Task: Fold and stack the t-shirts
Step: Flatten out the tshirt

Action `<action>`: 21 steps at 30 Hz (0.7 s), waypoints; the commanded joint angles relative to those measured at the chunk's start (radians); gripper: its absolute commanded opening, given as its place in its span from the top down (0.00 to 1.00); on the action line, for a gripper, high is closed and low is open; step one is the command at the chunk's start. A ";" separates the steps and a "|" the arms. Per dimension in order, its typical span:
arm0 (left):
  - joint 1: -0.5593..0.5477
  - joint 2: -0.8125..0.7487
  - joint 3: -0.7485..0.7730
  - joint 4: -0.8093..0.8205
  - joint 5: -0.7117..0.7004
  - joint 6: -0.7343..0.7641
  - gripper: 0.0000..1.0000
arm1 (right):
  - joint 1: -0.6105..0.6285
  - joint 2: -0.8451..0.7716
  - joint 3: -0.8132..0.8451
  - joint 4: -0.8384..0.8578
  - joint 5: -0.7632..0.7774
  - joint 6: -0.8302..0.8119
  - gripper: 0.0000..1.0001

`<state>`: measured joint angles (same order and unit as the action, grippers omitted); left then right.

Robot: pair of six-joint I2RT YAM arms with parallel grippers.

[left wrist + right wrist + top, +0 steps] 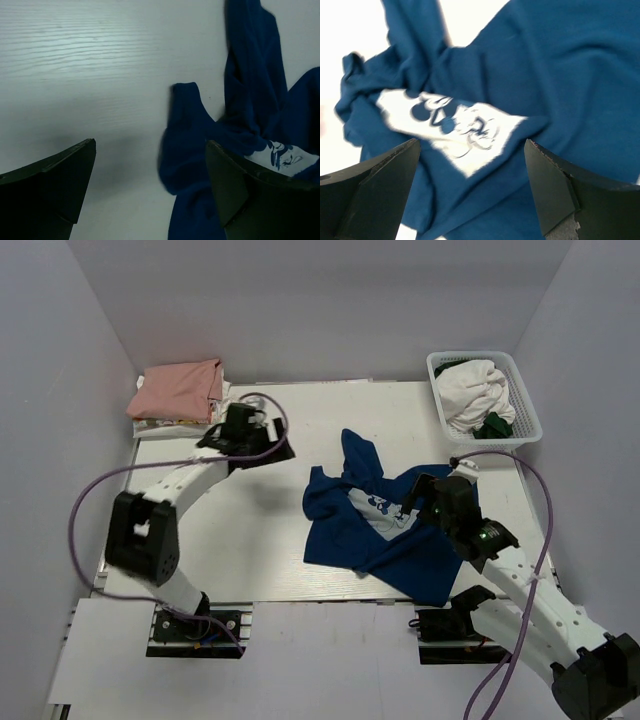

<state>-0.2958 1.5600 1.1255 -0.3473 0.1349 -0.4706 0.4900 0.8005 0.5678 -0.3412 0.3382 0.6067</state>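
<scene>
Spreading stage, likely: blue shirt [345, 535] crumpled on table [250, 540], pink shirt [180, 388] folded far-left. Left gripper [150, 185] and right gripper [470, 185] wide, empty. Next: pinch two edges, pull flat

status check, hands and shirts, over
Left hand open, beside blue t-shirt. Right hand open above it. Shirt crumpled, unfolded. Pink t-shirt folded, far-left corner.

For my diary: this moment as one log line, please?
blue t-shirt: crumpled, mid-table | pink t-shirt: folded, far-left | left gripper: open | right gripper: open
</scene>
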 commanded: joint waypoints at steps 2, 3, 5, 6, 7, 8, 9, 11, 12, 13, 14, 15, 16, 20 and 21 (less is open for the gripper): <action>-0.133 0.204 0.155 -0.025 -0.083 0.019 0.00 | -0.025 -0.053 0.018 -0.016 0.166 -0.016 0.10; -0.163 0.233 0.175 -0.036 -0.101 0.020 0.00 | -0.034 -0.053 0.024 0.004 0.176 -0.016 0.10; -0.190 0.308 0.232 -0.036 -0.101 0.044 0.00 | -0.041 -0.038 0.038 0.013 0.225 -0.022 0.10; -0.204 0.333 0.250 -0.048 -0.119 0.044 0.00 | -0.054 -0.029 0.046 0.022 0.232 -0.025 0.10; -0.235 0.354 0.267 -0.058 -0.120 0.044 0.00 | -0.059 -0.006 0.059 0.024 0.243 -0.030 0.10; -0.250 0.374 0.290 -0.058 -0.120 0.044 0.00 | -0.065 0.024 0.067 0.019 0.246 -0.038 0.10; -0.262 0.412 0.290 -0.058 -0.151 0.044 0.01 | -0.079 0.055 0.092 0.015 0.246 -0.041 0.10; -0.282 0.451 0.321 -0.045 -0.170 0.044 0.04 | -0.093 0.097 0.106 0.015 0.249 -0.035 0.10; -0.293 0.471 0.332 -0.054 -0.210 0.044 0.04 | -0.102 0.123 0.113 0.018 0.240 -0.042 0.10; -0.293 0.510 0.342 -0.068 -0.233 0.044 0.07 | -0.114 0.126 0.122 0.016 0.240 -0.056 0.10; -0.304 0.528 0.365 -0.068 -0.257 0.033 0.09 | -0.126 0.134 0.130 0.015 0.234 -0.062 0.10; -0.304 0.546 0.376 -0.081 -0.285 0.033 0.11 | -0.131 0.152 0.133 0.011 0.237 -0.064 0.10; -0.304 0.564 0.388 -0.094 -0.285 0.033 0.14 | -0.154 0.155 0.139 0.008 0.237 -0.068 0.10; -0.327 0.617 0.419 -0.094 -0.236 0.033 0.50 | -0.205 0.193 0.150 -0.005 0.234 -0.045 0.10; -0.327 0.606 0.401 -0.075 -0.222 0.049 0.58 | -0.217 0.212 0.150 -0.001 0.225 -0.045 0.10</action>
<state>-0.6106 2.1391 1.5425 -0.3847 -0.1108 -0.4328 0.3042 0.9852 0.6739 -0.3470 0.5434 0.5579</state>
